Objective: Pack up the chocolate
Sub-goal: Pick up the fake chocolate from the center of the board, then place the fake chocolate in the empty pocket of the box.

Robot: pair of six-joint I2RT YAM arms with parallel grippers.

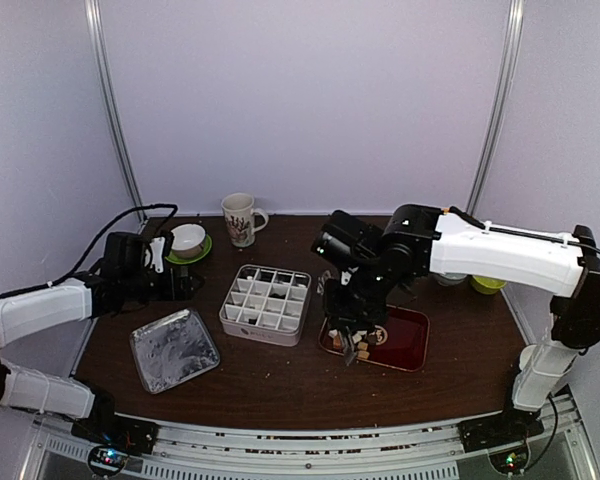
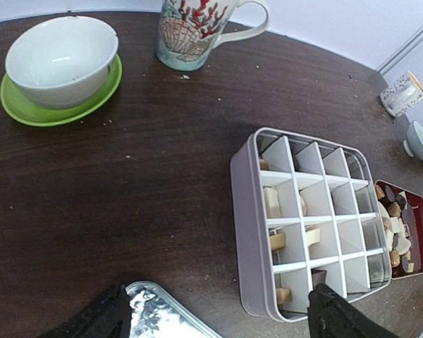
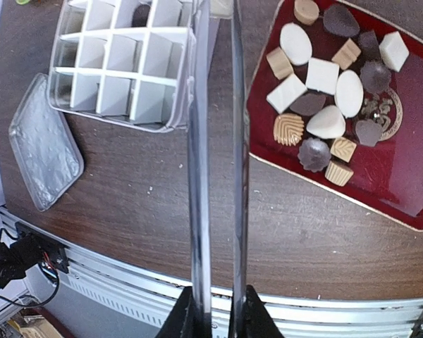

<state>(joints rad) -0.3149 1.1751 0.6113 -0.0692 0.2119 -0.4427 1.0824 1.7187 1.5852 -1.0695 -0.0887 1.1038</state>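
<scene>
Several pieces of chocolate (image 3: 317, 77) in white, tan and dark brown lie on a red tray (image 3: 395, 183). A few more chocolate pieces (image 2: 276, 241) sit in cells of the grey divided box (image 1: 266, 303). My right gripper (image 3: 218, 310) is shut on long metal tongs (image 3: 199, 176), whose blades run up between the box (image 3: 120, 77) and the tray and leave the view at the top, so their tips are hidden. From above, the right gripper (image 1: 350, 338) hangs over the tray's left end (image 1: 412, 345). My left gripper (image 2: 218, 320) stands open and empty, left of the box (image 2: 250, 232).
A silver lid (image 1: 173, 348) lies at the front left, near the left fingers. A patterned mug (image 1: 240, 218) and a white bowl on a green saucer (image 1: 188, 240) stand at the back. Small cups (image 1: 485, 283) sit at the far right.
</scene>
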